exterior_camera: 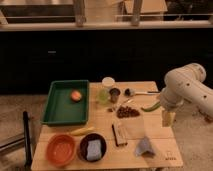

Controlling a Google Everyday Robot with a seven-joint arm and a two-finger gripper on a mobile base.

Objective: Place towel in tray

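Waiting to start, by the look of it: the towel (145, 146) lies crumpled on the table (160, 159) down at 5 o'clock, well apart from the green tray (55, 117) at 8 o'clock. Only 1 thing sits in that tray, a small orange fruit (76, 95), so I judge nothing of the job is done yet: grasping, carrying across and letting go are all left.

Now the arm (187, 87). It comes in from 3 o'clock, white and bulky, bending down over the table's right edge. The gripper (168, 118) hangs pointing downward at about 4 o'clock, near the towel and apart from it. Whether it is set wide or narrow, I cannot tell. An orange bowl (61, 149) and a dark bowl (93, 148) sit at 7 o'clock.
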